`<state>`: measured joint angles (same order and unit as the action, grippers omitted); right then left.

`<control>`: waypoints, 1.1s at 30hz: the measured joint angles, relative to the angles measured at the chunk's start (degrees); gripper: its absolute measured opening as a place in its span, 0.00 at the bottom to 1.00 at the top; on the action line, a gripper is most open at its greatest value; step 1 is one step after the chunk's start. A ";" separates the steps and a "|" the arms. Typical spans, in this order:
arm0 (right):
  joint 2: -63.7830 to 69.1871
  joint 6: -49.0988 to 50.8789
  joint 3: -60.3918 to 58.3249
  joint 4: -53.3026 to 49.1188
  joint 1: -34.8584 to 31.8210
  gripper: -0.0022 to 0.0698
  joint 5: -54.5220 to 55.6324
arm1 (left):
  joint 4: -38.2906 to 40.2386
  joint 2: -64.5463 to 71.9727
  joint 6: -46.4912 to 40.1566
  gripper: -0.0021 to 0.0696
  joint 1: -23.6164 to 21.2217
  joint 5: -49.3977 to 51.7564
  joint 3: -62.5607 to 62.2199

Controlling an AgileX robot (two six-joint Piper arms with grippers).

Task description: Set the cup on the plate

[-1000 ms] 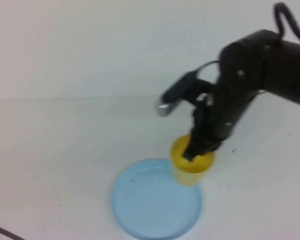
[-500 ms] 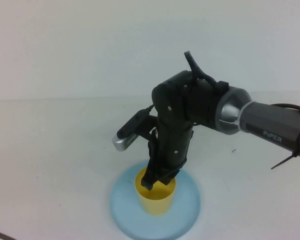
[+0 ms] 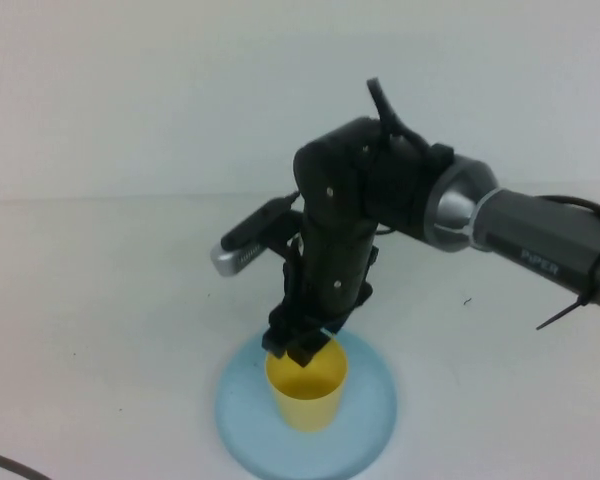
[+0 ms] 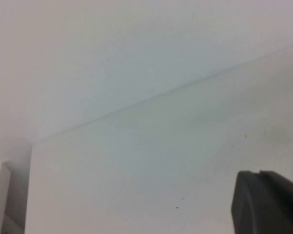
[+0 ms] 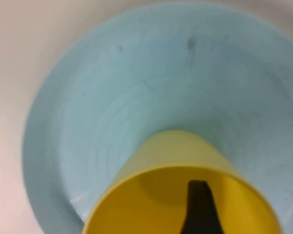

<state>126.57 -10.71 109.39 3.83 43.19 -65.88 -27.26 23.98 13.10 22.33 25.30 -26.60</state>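
Right gripper [image 3: 302,345], jaws parted at the rim of the cup [image 3: 307,388] standing upright on the plate [image 3: 370,425] at lower centre, could tip it if a finger snags while lifting; left gripper, closed, stays off-frame.

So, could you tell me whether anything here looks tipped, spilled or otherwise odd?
Nothing stands out. The cup stands upright on the plate, empty, with nothing spilled. The right claw sits at its rim, one finger inside. The left claw is parked, away from both.
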 joint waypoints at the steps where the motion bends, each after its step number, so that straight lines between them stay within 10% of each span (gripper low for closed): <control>1: -0.56 0.52 0.73 0.00 0.00 0.64 -0.25 | 0.00 0.00 0.36 0.03 0.00 0.01 0.00; 9: -11.07 3.59 1.62 -8.43 0.00 0.64 -3.52 | -0.05 0.00 2.21 0.03 0.00 0.01 0.00; 19: -29.18 6.92 -0.05 -19.09 0.00 0.23 -4.74 | -0.39 0.00 0.14 0.03 0.00 -7.15 3.40; 33: -70.90 12.22 -47.05 -18.50 0.00 0.03 11.54 | -0.88 0.00 2.46 0.03 -1.37 -5.99 3.39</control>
<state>55.68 1.52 62.34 -14.67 43.19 -54.35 -28.14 23.98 15.56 20.96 19.32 -23.21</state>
